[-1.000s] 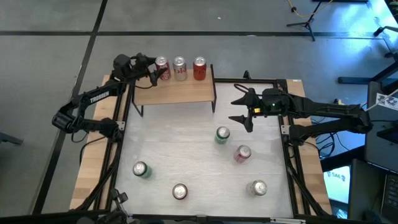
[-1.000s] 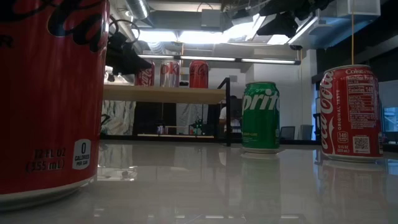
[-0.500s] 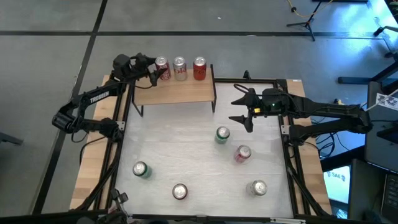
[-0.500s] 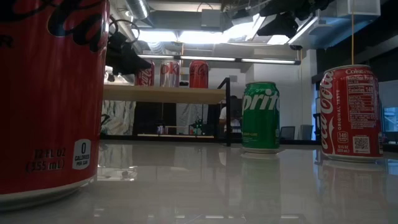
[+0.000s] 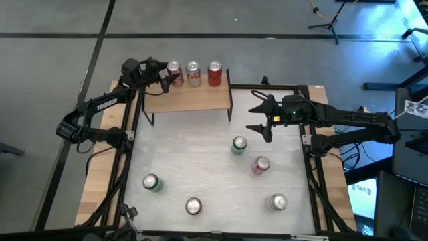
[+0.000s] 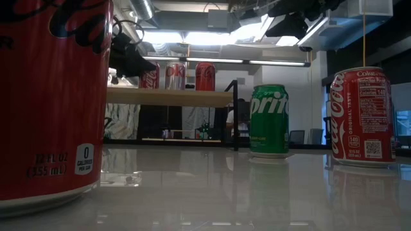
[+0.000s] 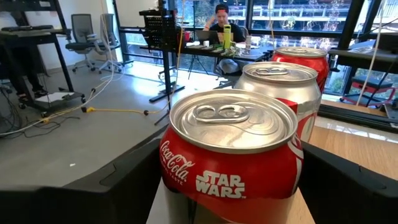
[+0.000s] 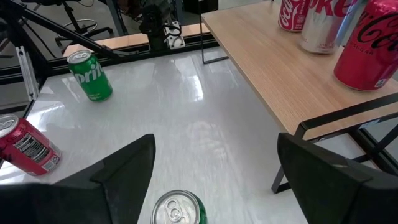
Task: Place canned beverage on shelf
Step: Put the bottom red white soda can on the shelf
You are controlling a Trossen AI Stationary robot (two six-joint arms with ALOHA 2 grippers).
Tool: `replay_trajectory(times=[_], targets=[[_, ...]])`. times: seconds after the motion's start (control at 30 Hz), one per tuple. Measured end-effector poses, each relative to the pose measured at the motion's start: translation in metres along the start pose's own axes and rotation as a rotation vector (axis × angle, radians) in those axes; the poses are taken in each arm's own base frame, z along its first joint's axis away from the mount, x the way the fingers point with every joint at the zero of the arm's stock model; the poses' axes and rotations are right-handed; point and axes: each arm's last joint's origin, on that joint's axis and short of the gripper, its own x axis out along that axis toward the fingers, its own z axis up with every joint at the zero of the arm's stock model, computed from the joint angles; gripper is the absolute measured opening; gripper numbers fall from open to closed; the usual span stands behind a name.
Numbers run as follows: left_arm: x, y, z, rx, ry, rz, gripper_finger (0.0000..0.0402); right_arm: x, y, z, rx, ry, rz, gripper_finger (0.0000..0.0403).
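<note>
The shelf (image 5: 190,100), a light-wood board on black legs, stands at the table's far left. Three cans stand upright in a row along its far edge: a red Coca-Cola can (image 7: 233,149) at the left, a silver one (image 5: 193,69) and a red one (image 5: 215,69). My left gripper (image 5: 168,75) reaches in level from the left, and its open fingers flank the left can. My right gripper (image 5: 253,118) hangs open above the table, right of the shelf, with nothing between its fingers. My left gripper has one finger (image 7: 134,180) close on each side of the red can's wall (image 7: 180,171), level, coming from the table's left. I cannot tell whether the fingers touch the can. The can stands upright on the shelf's board.
Several more cans stand on the white tabletop: a green one (image 5: 239,144), a red one (image 5: 261,165), a green one (image 5: 151,182), a red one (image 5: 193,205) and one (image 5: 276,201) near the front right. Bare tabletop lies under and in front of the shelf.
</note>
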Motion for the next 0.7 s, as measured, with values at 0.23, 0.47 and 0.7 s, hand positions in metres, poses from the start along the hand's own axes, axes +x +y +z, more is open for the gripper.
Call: replay_trajectory(times=[0.23, 0.47, 0.7], targets=[[-0.0001, -0.0003, -0.0005, -0.002, 0.003, -0.007, 0.0367, 0.0, 0.0, 0.0, 0.0, 0.0, 0.0, 0.0331], [-0.0001, 0.0, -0.0006, -0.024, 0.004, 0.002, 0.0385, 0.0, 0.0001, 0.0001, 0.003, -0.001, 0.0, 0.0331], [-0.0026, -0.0014, 0.0031, -0.073, -0.009, -0.004, 0.0386, 0.0, 0.0001, 0.0001, 0.006, -0.001, 0.0, 0.0331]])
